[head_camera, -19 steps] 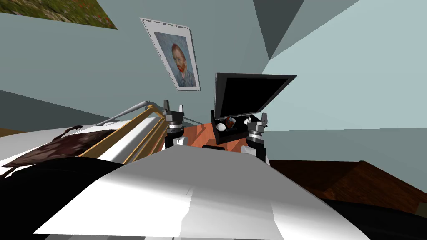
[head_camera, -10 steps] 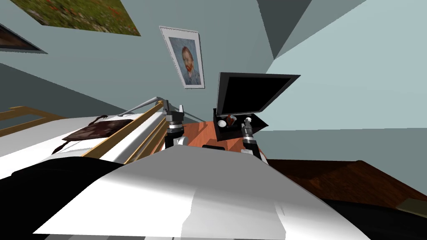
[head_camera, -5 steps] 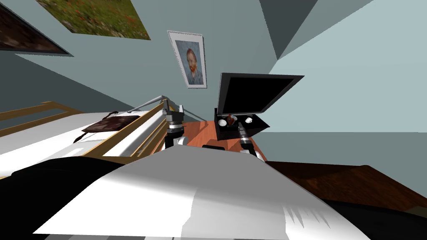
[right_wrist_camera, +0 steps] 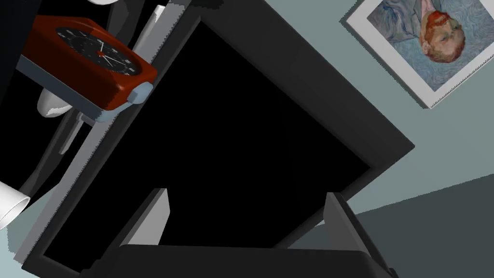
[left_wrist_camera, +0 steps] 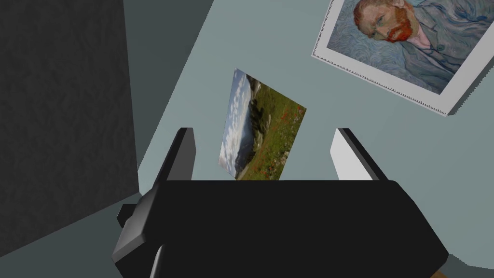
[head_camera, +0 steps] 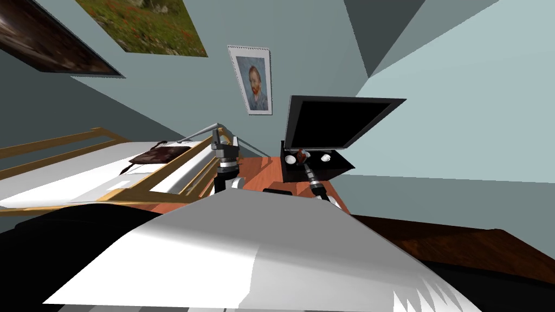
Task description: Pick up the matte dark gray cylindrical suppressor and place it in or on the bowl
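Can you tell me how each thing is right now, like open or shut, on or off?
left gripper: open, empty.
right gripper: open, empty, pointed at the television.
television: screen black.
red clock: by the television's edge, not held.
portrait: hanging on the wall.

Left arm (head_camera: 226, 165): black forearm, white rounded shell beside it, stack of grey and dark ribbed rings at wrist. Left gripper (left_wrist_camera: 265, 154): broad matte black box with rounded corners, small grey block jutting from one corner. Its fingers (left_wrist_camera: 351, 158) were thin, flat, light grey blades with slant-cut tips, one bright, other in shade. Right arm (head_camera: 316, 187), at 3 o'clock of left arm: slim, same grey-and-dark ringed wrist. Right gripper (right_wrist_camera: 246, 219): matching black box, two grey blades, both dimmer.
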{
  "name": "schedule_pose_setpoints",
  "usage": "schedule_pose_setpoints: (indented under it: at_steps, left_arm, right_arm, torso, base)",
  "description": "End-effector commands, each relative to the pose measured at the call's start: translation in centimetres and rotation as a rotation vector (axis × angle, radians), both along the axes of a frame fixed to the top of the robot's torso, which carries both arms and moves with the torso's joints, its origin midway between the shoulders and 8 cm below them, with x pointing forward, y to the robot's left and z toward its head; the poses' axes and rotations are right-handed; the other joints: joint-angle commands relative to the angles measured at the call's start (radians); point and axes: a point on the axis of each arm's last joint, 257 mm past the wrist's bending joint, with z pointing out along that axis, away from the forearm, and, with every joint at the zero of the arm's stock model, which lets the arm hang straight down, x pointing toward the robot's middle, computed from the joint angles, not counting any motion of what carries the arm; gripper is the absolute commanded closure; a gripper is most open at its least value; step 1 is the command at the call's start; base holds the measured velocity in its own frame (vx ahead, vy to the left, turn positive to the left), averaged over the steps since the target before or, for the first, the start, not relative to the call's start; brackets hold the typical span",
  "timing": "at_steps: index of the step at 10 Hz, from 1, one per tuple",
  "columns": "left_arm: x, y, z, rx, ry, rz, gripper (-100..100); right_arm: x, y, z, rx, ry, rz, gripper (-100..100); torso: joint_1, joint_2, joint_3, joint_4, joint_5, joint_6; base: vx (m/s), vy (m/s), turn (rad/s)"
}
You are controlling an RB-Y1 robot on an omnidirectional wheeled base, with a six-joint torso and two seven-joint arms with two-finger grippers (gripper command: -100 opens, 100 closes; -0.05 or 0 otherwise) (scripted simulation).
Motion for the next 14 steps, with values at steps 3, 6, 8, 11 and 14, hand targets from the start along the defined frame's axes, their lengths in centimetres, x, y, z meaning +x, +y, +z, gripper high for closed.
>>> schedule_pose_setpoints:
  at_steps: [3,6,8,11,14]
  left_arm:
    - [0.0,0.0,0.0,0.000,0.000,0.000,0]
    - [0.0,0.0,0.0,0.000,0.000,0.000,0]
    - [0.0,0.0,0.0,0.000,0.000,0.000,0]
    - [0.0,0.0,0.0,0.000,0.000,0.000,0]
    - [0.0,0.0,0.0,0.000,0.000,0.000,0]
  right_arm:
    - [-0.2,0.2,-4.1,-0.135,0.072,0.036,-100]
    - [-0.6,0.6,-8.2,-0.310,0.134,0.105,-100]
    - [-1.0,0.6,-10.4,-0.405,0.165,0.143,-100]
    - [-2.0,-0.3,-14.0,-0.510,0.227,0.180,-100]
    - [-2.8,-0.5,-17.2,-0.693,0.257,0.274,-100]
  torso:
    - [0.001,0.000,0.000,0.000,0.000,0.000]
    - [0.001,-0.001,0.000,0.000,0.000,0.000]
    - [0.002,-0.001,0.000,0.000,0.000,0.001]
    - [0.003,-0.002,-0.001,0.000,0.001,0.000]
    - [0.003,-0.002,-0.001,0.000,0.001,0.001]
  base:
    - [-0.011,-0.009,0.088]
    - [-0.006,0.004,0.145]
    - [-0.003,0.012,0.102]
    - [0.008,0.020,0.114]
    - [0.015,0.025,0.167]
